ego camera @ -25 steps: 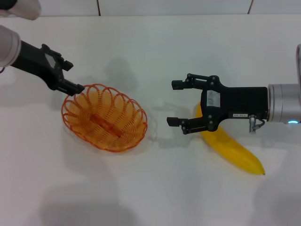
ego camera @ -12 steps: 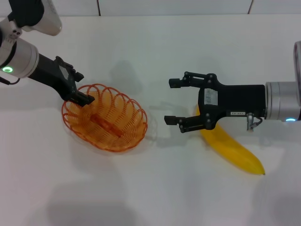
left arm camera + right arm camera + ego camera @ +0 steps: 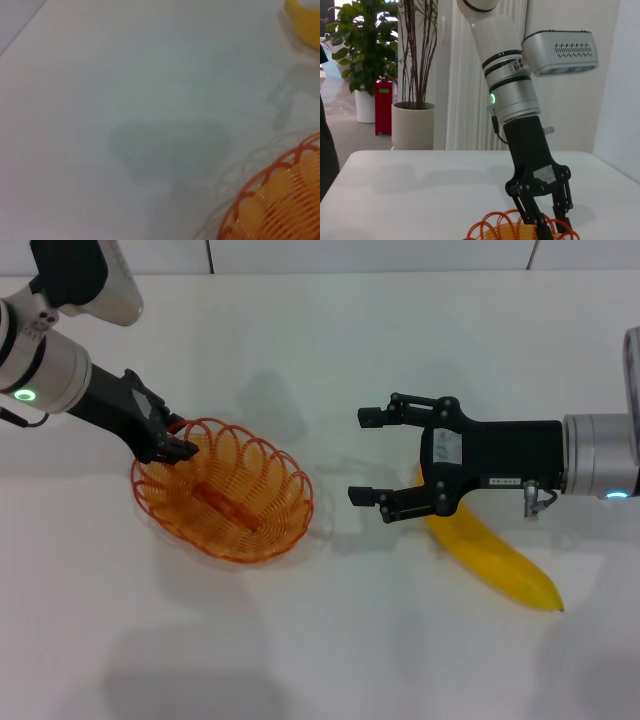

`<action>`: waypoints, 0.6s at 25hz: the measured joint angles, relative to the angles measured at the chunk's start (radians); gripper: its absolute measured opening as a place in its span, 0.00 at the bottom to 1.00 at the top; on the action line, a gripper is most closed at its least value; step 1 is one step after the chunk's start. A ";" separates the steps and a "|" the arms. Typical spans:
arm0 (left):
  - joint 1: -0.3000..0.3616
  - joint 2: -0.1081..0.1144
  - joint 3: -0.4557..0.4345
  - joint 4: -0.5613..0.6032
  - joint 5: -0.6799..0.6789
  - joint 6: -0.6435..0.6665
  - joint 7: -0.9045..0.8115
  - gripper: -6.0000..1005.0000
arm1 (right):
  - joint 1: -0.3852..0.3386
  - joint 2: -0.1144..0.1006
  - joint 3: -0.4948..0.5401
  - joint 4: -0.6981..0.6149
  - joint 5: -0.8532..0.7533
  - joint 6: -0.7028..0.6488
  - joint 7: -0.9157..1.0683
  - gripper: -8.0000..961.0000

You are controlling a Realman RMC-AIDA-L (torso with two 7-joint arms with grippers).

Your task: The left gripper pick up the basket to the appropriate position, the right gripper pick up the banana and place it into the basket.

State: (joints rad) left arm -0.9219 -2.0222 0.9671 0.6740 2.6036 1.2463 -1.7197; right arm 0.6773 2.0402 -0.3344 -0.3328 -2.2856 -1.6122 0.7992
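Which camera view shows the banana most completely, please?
The head view is best: the banana lies on the table, most of its length visible, with only one end hidden under the right gripper. The left wrist view shows only a yellow tip at a corner. The right wrist view does not show it.

The basket [image 3: 224,490] is orange wire loops, see-through, with a scalloped rim. The banana [image 3: 497,558] is plain bright yellow. Both grippers are black: the right gripper [image 3: 372,456] carries a white label, and the left gripper [image 3: 176,443] has a white-silver wrist with a green light.
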 joint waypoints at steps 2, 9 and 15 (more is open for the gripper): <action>0.000 -0.001 0.002 0.000 0.004 0.000 -0.003 0.55 | 0.000 0.000 0.000 0.000 0.000 0.000 0.000 0.94; 0.000 -0.003 0.005 -0.001 0.006 0.000 -0.008 0.34 | 0.000 0.000 0.000 0.000 0.000 0.000 0.000 0.95; 0.000 -0.002 0.005 0.000 0.006 -0.001 -0.011 0.12 | -0.001 0.000 0.000 0.000 0.000 0.000 0.000 0.94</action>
State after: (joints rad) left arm -0.9220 -2.0244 0.9726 0.6739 2.6093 1.2457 -1.7308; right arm 0.6765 2.0401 -0.3344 -0.3328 -2.2856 -1.6118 0.7992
